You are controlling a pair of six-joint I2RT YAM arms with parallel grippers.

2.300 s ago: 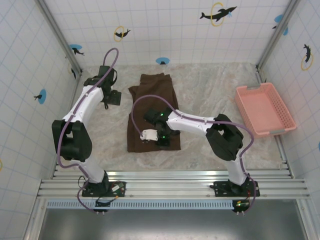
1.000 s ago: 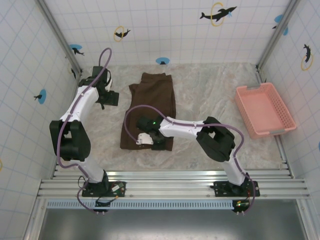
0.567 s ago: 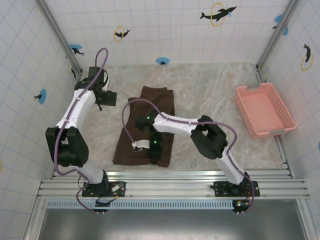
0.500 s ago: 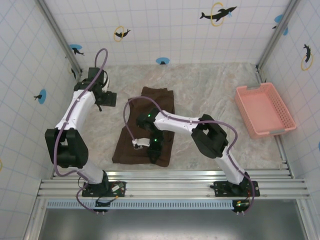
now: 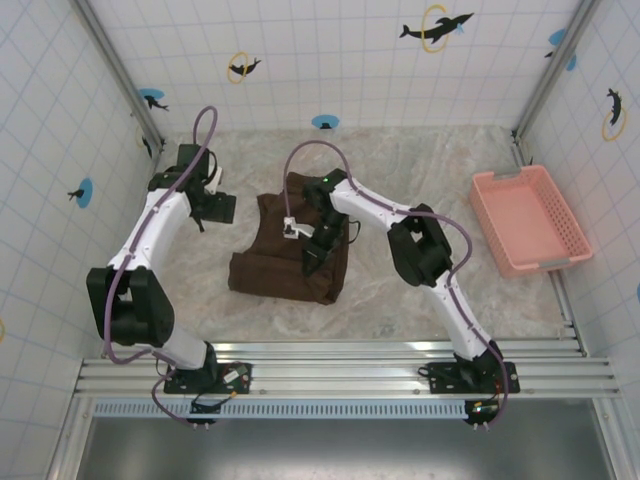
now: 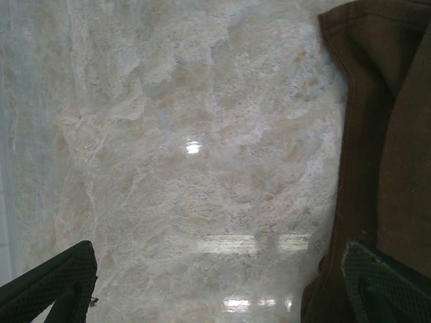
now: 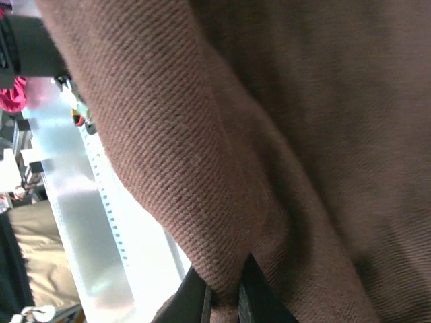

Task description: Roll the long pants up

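— Where are the long pants right now?

— In the middle of the marble table, between my two arms and well apart from the pink basket. They lie as a short, thick, doubled-over bundle, not a tight roll. I cannot tell which end is the waistband.

— And your grippers?

— My right gripper sits over the bundle's right half with its jaws pinched nearly together. The right wrist view shows a ridge of brown twill caught between the fingertips, so I am holding cloth. My left gripper hangs just beside the left edge of the pants over bare table, with its fingers spread wide and nothing between them. From its wrist view, the hem runs down the right side, close to one finger.

— So which step is this?

— I judge it to be the middle of a rolling turn. One fold is lifted in my right grip, and the roll is far from finished.

— What does the next move need?

— I should carry the held fold over and lay it flat on the layer beneath. Then I let go and take hold again at the new edge. Only the right side is gripped, so the left side may lag and the roll may skew. I'd bring the left gripper onto that hem to keep both sides even.
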